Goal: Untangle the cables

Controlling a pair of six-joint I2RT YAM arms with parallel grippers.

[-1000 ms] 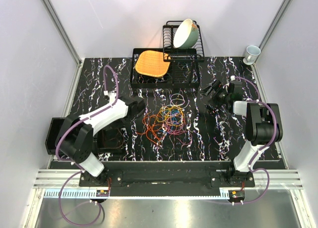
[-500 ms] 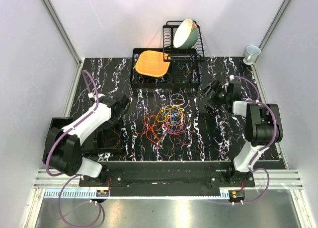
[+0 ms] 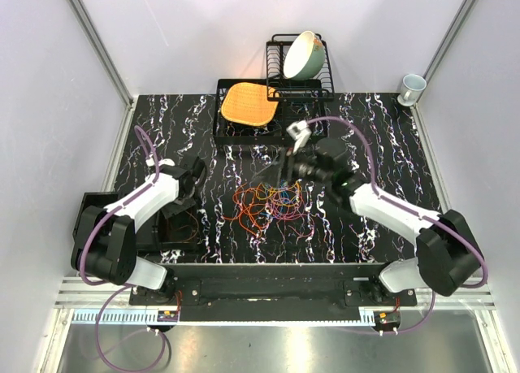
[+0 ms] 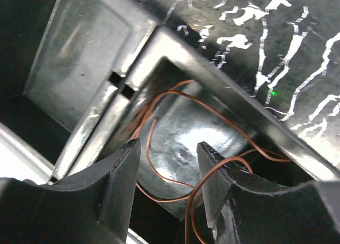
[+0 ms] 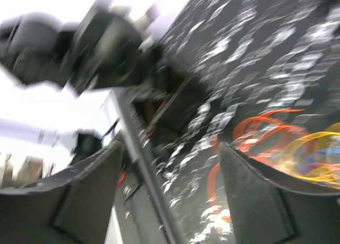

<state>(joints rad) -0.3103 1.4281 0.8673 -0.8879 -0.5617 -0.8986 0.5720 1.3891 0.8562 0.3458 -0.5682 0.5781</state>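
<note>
Left pincer (image 4: 167, 153): half open, empty, moved back over the black tray (image 4: 159, 39).
Orange cable (image 4: 210, 110): lies inside that tray, separated.
Right pincer (image 5: 169, 159): wide, empty, swung in above the tangle.
Cables (image 3: 272, 201): middle of the desk (image 3: 162, 121), mostly knotted.

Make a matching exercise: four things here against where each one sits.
Things:
1. bowl
2. mat
3. mug
4. cables

Places:
A. middle of the table
B. far right corner
C. in the rack
D. on the tray

Pairs: 1-C, 2-D, 3-B, 4-A.
</note>
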